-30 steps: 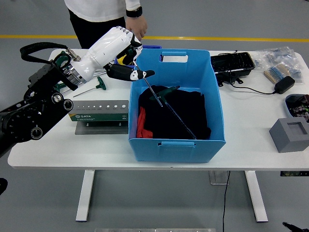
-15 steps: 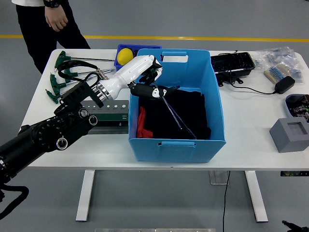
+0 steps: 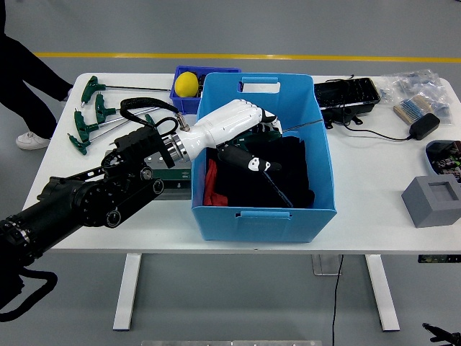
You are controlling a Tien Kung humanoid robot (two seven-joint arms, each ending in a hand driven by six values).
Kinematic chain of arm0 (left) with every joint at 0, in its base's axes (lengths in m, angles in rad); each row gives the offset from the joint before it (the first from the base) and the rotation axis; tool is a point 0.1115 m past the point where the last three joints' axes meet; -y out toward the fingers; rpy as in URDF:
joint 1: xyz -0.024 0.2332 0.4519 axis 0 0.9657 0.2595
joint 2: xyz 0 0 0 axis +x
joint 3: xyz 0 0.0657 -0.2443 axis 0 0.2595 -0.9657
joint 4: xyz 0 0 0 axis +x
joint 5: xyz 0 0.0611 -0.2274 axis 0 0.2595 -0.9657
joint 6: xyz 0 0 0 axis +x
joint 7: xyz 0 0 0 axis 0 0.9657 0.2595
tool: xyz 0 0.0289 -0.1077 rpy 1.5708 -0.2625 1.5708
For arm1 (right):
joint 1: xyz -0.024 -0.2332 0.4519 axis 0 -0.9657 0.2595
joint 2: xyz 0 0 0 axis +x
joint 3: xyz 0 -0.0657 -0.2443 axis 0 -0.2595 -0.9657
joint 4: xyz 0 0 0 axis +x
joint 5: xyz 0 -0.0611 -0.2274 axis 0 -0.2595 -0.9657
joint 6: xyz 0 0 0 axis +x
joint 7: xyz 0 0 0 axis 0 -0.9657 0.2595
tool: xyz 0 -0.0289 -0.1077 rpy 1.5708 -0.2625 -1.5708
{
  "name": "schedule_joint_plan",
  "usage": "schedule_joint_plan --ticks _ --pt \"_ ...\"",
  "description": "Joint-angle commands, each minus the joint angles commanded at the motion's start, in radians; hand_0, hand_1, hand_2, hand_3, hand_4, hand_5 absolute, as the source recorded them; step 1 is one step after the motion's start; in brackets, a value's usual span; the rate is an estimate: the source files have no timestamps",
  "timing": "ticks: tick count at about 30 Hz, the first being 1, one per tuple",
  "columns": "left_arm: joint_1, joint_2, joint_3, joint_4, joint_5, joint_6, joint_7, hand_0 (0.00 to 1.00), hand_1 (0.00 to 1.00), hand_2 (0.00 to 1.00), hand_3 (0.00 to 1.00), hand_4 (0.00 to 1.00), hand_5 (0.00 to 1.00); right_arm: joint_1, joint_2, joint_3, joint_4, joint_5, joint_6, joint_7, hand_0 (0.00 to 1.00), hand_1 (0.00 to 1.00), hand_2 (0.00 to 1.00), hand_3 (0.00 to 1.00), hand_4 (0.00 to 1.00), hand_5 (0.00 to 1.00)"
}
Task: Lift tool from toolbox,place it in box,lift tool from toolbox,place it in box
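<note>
My left hand point(image 3: 243, 137), white with black fingertips, reaches over the left rim into the blue box point(image 3: 263, 215). Its fingers are curled on a thin T-handle tool point(image 3: 281, 194), whose rod points right, towards the box's right wall. A second thin rod point(image 3: 306, 126) slants down over the black cloth inside the box. The green tool holder point(image 3: 171, 173) stands left of the box, mostly hidden by my forearm. Several green T-handle tools point(image 3: 94, 115) lie on the table at the far left. My right hand's fingertips show at the bottom right corner.
A small blue bin with a yellow ball point(image 3: 187, 83) stands behind the box. A black case point(image 3: 346, 94), bags point(image 3: 418, 83), a brush point(image 3: 410, 109), a black adapter point(image 3: 425, 126) and a grey block point(image 3: 432, 200) are at the right. A person's leg point(image 3: 21, 79) is at the far left.
My left hand has moved right and down into the blue box with the tool. The person has walked away to the left.
</note>
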Motion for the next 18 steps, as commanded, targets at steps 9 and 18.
schedule_joint_plan --ticks 9,18 --pt "-0.002 0.009 -0.022 0.06 0.091 0.008 0.028 0.555 0.643 0.666 0.555 0.964 0.579 -0.002 0.001 0.001 0.0 0.003 -0.001 0.0 0.621 0.598 0.665 0.541 0.783 0.663" --pt "0.007 0.019 -0.062 0.054 0.13 0.004 0.041 0.716 0.753 0.769 0.629 0.966 0.596 -0.007 0.002 0.005 -0.002 0.0 -0.001 0.001 0.621 0.598 0.665 0.541 0.783 0.663"
